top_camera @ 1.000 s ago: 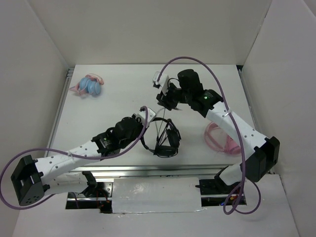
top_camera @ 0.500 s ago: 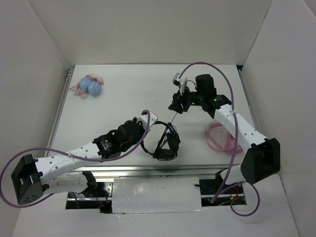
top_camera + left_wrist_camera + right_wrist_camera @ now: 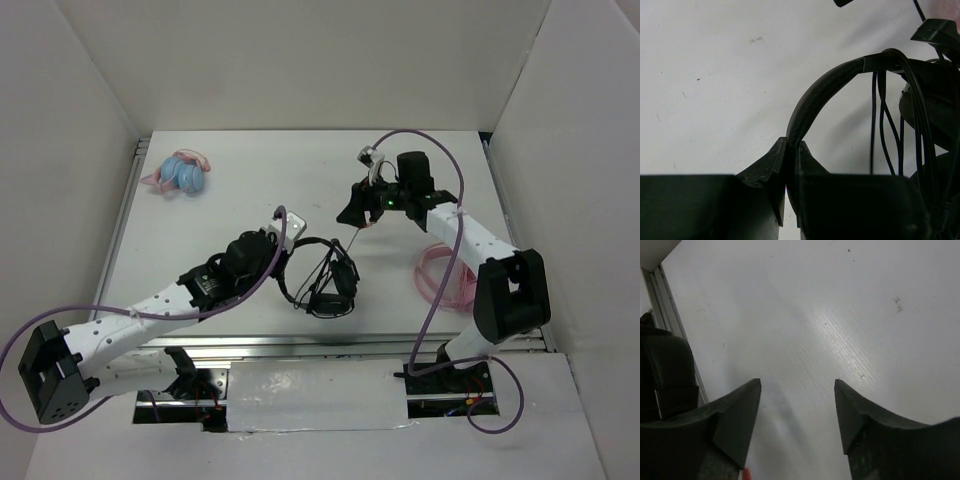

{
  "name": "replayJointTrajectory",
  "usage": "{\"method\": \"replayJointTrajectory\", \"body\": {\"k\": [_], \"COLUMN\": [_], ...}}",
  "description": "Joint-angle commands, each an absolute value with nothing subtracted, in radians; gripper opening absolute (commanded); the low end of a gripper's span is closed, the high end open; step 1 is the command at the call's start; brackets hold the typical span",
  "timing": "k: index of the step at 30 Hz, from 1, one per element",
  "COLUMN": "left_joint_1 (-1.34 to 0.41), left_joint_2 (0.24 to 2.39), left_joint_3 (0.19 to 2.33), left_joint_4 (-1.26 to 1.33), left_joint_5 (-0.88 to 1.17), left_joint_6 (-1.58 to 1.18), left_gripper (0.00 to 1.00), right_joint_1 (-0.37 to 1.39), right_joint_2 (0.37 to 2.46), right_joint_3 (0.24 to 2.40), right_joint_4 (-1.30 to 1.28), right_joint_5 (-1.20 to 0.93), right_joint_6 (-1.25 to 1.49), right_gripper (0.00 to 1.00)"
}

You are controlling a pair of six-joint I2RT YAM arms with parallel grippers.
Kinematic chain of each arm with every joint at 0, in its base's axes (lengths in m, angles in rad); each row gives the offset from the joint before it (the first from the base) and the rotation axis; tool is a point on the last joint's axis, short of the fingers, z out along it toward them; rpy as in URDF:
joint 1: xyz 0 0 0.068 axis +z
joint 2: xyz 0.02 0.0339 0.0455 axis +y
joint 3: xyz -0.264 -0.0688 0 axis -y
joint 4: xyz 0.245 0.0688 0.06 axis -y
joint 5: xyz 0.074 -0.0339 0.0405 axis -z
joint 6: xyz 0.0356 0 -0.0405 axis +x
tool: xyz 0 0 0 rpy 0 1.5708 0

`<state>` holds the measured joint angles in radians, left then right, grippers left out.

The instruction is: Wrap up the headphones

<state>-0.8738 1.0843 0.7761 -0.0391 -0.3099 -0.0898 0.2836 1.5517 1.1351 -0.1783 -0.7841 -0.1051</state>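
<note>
The black headphones (image 3: 328, 282) lie at the table's near middle, with cable strands looped over the headband. My left gripper (image 3: 283, 260) is shut on the thin headband (image 3: 825, 87). In the left wrist view its fingers pinch the band, and the cable loops (image 3: 881, 115) and earcups (image 3: 935, 110) lie to the right. My right gripper (image 3: 351, 215) hovers behind the headphones. Its jaws stand wide open over bare table in the right wrist view (image 3: 797, 382). A small reddish tip (image 3: 746, 474) shows beside its left finger. A cable strand (image 3: 343, 243) rises toward it.
Pink headphones with a coiled cable (image 3: 447, 280) lie at the right, under the right arm. Light blue and pink headphones (image 3: 180, 175) lie at the far left. White walls enclose the table on three sides. A metal rail (image 3: 135, 190) runs along the left edge.
My right gripper has swung to the right and turned, and a cable strand still runs straight up toward it. My left gripper has shifted slightly back and left with the headband.
</note>
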Motion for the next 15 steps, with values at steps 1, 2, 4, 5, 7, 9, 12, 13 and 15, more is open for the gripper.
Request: {"method": "replayJointTrajectory", "body": {"k": [1, 2, 4, 5, 7, 9, 12, 13, 15], "left_joint_1": [-0.835, -0.822, -0.786, -0.770, -0.715, -0.666, -0.603, -0.582, -0.517], "left_joint_2": [1.055, 1.060, 1.075, 1.080, 1.101, 1.118, 1.138, 1.143, 1.158], "left_joint_3": [0.838, 0.838, 0.838, 0.839, 0.848, 0.853, 0.859, 0.862, 0.864], "left_joint_4": [0.005, 0.008, 0.017, 0.024, 0.025, 0.017, 0.003, -0.029, -0.038], "left_joint_5": [-0.262, -0.256, -0.249, -0.230, -0.209, -0.199, -0.215, -0.219, -0.242], "left_joint_6": [-0.158, -0.163, -0.181, -0.186, -0.213, -0.233, -0.268, -0.279, -0.330], "left_gripper": [0.00, 0.00, 0.00, 0.00, 0.00, 0.00, 0.00, 0.00, 0.00], "right_joint_1": [0.261, 0.259, 0.246, 0.241, 0.226, 0.213, 0.166, 0.134, 0.107], "right_joint_2": [1.575, 1.583, 1.615, 1.626, 1.650, 1.664, 1.690, 1.697, 1.710], "right_joint_3": [1.160, 1.181, 1.219, 1.264, 1.314, 1.327, 1.338, 1.350, 1.351], "right_joint_4": [-0.071, -0.066, -0.077, -0.083, -0.078, -0.042, 0.072, 0.101, 0.138], "right_joint_5": [-0.801, -0.798, -0.807, -0.814, -0.792, -0.756, -0.704, -0.710, -0.698], "right_joint_6": [-0.013, -0.003, 0.036, 0.044, 0.090, 0.145, 0.286, 0.335, 0.388], "right_gripper": [0.73, 0.82, 1.00, 1.00, 1.00, 1.00, 1.00, 1.00, 1.00]}}
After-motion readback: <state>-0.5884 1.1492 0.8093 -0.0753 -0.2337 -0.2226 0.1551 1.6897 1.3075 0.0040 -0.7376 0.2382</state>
